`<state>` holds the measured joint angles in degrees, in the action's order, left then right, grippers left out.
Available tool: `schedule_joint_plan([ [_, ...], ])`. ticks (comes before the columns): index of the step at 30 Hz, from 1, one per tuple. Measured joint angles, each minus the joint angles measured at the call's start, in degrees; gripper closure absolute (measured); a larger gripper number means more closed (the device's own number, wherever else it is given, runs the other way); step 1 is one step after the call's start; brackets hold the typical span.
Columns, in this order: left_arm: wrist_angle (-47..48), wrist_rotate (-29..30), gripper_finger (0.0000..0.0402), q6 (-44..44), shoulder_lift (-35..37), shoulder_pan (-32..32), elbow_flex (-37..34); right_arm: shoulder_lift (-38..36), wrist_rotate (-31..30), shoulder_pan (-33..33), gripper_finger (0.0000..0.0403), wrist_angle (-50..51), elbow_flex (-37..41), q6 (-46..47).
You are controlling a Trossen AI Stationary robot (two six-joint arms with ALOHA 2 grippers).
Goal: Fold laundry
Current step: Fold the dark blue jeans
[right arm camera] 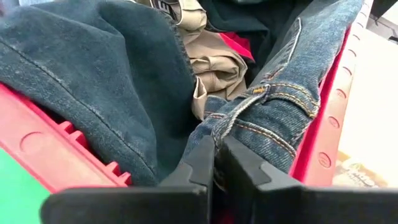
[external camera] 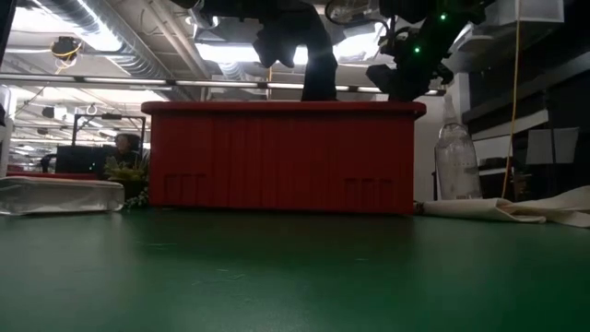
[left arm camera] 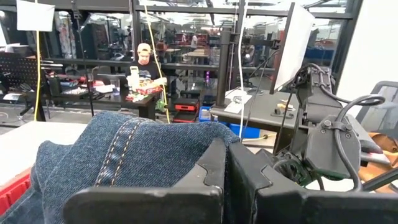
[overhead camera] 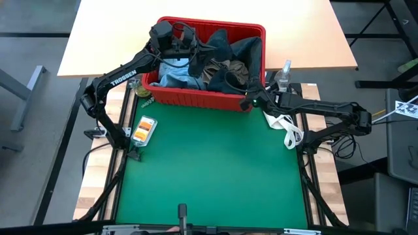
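A red basket at the far side of the green mat holds the laundry: light blue denim, a beige khaki piece and dark blue jeans. My left gripper reaches over the basket from its left end. It is shut, with dark jeans cloth bunched around its fingers, and a dark strip hangs down into the basket. My right gripper reaches in at the basket's near right corner and is shut on blue denim with orange stitching. My left gripper is shut on the dark jeans, held above the basket. The cloth rises over and behind the fingers, which hide the place of contact. Below the gripper the cloth hangs down into the basket. My right gripper pinches a stitched fold of the blue denim between its two fingers, slanting down from the basket's near right side. Several layers are bunched there. The denim still lies in the basket, against its right wall.
On the mat's left lies a small pack with an orange label. A white cloth lies at the mat's right edge, and a clear bottle stands by the basket's right end. A person sits far behind the table.
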<state>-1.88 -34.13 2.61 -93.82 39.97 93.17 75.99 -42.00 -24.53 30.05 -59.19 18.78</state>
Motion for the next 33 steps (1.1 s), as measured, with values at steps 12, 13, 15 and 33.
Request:
schedule_joint_plan([
  [12,-0.3,0.1,0.0401,-0.2,0.0,0.65,0.0,-6.8,-1.91,0.03,0.0399,-3.94,0.08,-7.33],
  [13,-0.32,0.13,0.0401,-0.2,0.0,0.69,0.0,-7.39,-1.97,0.07,0.0399,-5.03,0.08,-8.36],
  [15,-0.45,0.17,0.0401,-0.17,0.0,0.69,0.0,-8.46,-1.77,0.09,0.0398,-7.41,0.08,-10.13],
  [33,-5.1,-0.05,0.0401,1.64,7.73,2.02,-0.02,-23.58,11.84,0.11,0.0401,-20.97,0.08,-25.24],
])
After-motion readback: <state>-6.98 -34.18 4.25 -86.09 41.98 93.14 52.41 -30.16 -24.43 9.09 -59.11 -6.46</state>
